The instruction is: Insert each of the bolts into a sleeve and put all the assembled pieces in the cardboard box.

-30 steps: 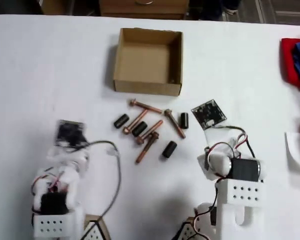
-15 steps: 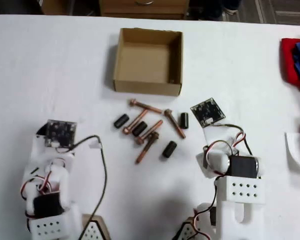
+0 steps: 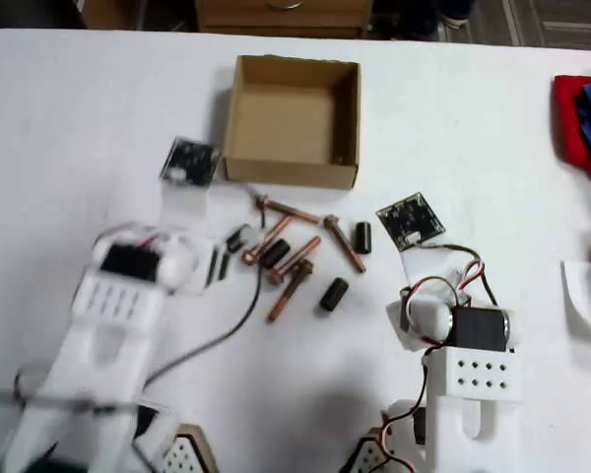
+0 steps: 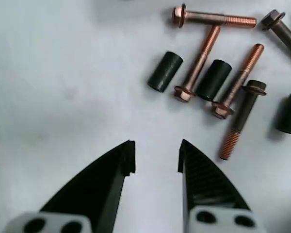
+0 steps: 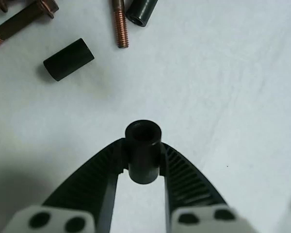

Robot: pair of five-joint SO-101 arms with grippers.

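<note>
sleeve [image 5: 144, 150] in right hand [image 5: 144, 156], left hand [image 4: 156, 156] spread

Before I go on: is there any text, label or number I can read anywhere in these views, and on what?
No text can be read in these pictures.
The cardboard box: plain walls, no print visible.
The bolts and sleeves: no legible markings; the bolt heads are too small to tell.
The circuit boards on the arms: any print is too small and blurred to read.
</note>
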